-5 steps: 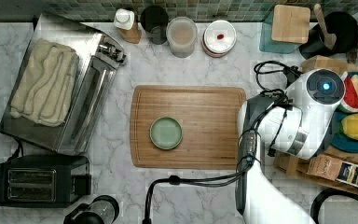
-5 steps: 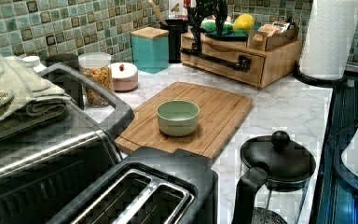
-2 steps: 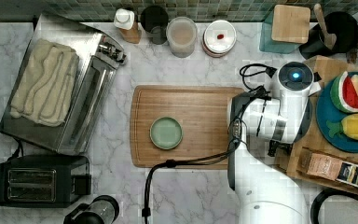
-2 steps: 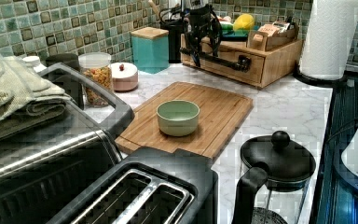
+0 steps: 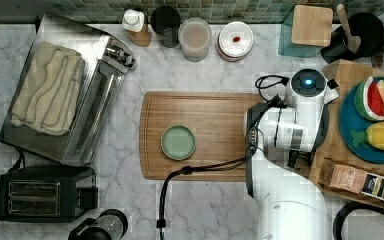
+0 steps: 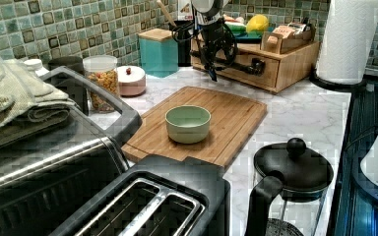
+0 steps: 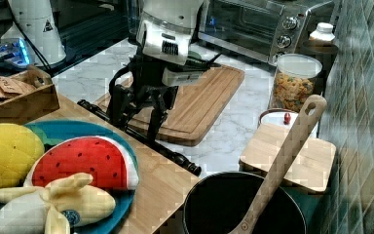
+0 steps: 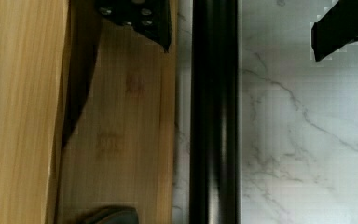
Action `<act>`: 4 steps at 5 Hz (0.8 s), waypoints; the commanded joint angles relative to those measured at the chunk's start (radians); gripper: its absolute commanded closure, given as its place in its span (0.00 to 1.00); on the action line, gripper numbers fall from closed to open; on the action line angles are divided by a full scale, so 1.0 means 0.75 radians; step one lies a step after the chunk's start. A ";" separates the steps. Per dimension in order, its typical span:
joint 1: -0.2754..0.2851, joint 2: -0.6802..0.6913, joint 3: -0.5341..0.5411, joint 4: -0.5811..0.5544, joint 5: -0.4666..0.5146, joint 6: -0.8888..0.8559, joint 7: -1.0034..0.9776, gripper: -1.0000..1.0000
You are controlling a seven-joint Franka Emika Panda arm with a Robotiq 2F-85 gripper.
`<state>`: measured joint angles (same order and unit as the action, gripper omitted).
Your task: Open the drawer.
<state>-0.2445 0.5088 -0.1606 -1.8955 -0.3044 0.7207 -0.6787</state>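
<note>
Between the spread fingers of the hand (image 8: 242,32) (gripping nothing), drawer (image 8: 126,140) handle bar (image 8: 214,121), untouched.

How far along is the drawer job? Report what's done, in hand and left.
Done: the tool is at the drawer, its open fingers either side of the black bar handle in the wrist view. In hand: the grasp, not yet closed on the bar. Left: close and pull. In the left view the drawer front looks flush with its wooden box, so it appears unopened.
</note>
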 commanded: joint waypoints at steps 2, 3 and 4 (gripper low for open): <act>-0.097 -0.105 0.182 0.023 0.281 0.146 -0.146 0.00; -0.042 -0.124 0.226 -0.037 0.310 0.183 0.007 0.00; 0.033 -0.157 0.244 -0.117 0.306 0.231 0.077 0.00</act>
<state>-0.3296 0.4746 -0.0719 -1.9492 -0.0912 0.8774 -0.6694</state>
